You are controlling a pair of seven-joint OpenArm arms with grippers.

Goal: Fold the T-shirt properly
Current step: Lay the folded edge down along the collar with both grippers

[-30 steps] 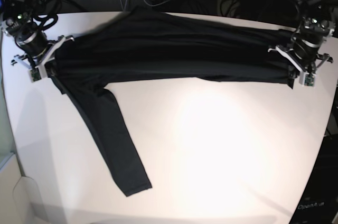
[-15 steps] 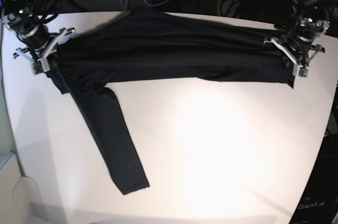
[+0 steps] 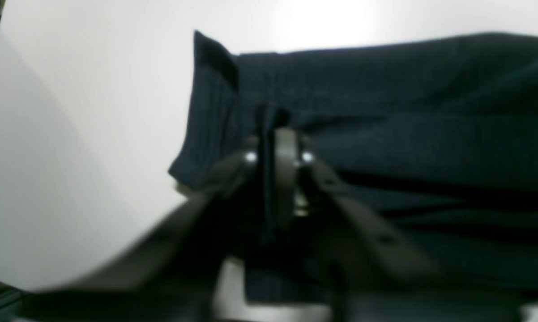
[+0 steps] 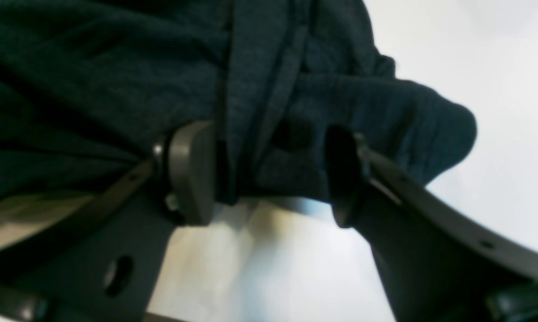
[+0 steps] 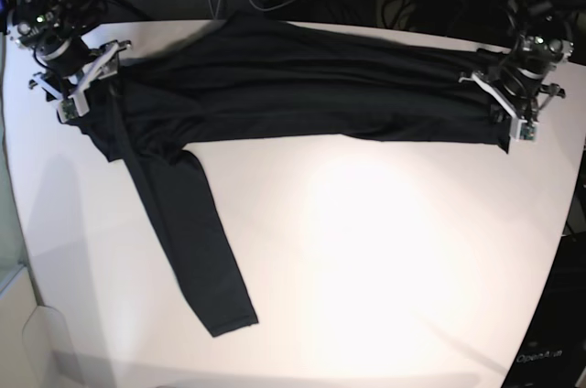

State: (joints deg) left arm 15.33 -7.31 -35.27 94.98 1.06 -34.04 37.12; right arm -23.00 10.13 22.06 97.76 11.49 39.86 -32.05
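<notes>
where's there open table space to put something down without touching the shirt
Bare table lies in front of the shirt, right of its hanging sleeve. A narrower strip runs left of the sleeve. The back is crowded: the shirt spans between the left gripper and right gripper.

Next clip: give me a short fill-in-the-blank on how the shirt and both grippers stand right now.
1. The T-shirt on the white table is coloured ____.
2. The left gripper is ____ on a fold of fabric.
3. The right gripper has its jaws ____, with cloth between them.
4. One ____ trails toward the table's near edge.

Missing words: black; shut; open; sleeve
</notes>
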